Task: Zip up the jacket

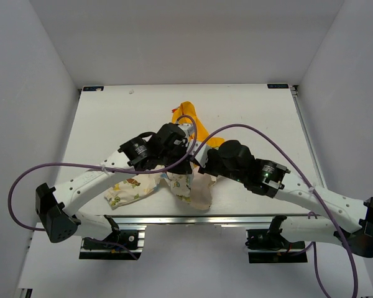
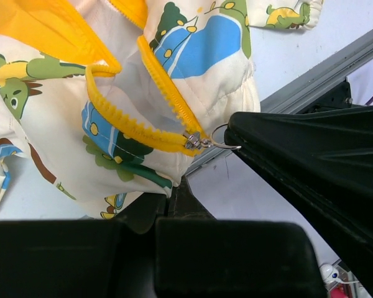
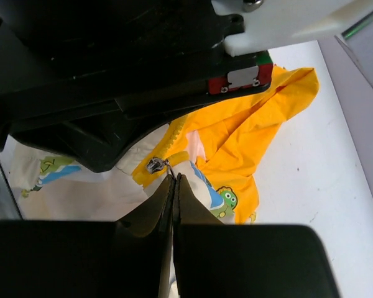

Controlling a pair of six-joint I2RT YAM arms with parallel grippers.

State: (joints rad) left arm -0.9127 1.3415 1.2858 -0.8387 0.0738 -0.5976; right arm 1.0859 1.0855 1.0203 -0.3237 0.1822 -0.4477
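The jacket (image 1: 188, 186) lies bunched mid-table, cream with cartoon prints (image 2: 199, 43) and a yellow-orange hood (image 1: 191, 116). Its yellow zipper (image 2: 130, 127) runs in two open rows that meet at a metal slider (image 2: 194, 141) near the bottom hem. My left gripper (image 2: 173, 187) is shut on the hem fabric just under the slider. My right gripper (image 3: 174, 178) is shut on the wire ring pull (image 2: 225, 138) of the slider (image 3: 155, 164). In the top view the left gripper (image 1: 185, 144) and right gripper (image 1: 201, 162) meet over the jacket and hide the zipper.
The white table (image 1: 255, 112) has white walls on three sides. An aluminium rail (image 2: 311, 68) runs along the near edge, close to the jacket hem. Purple cables (image 1: 248, 128) loop over both arms. One sleeve (image 1: 121, 194) lies toward the front left.
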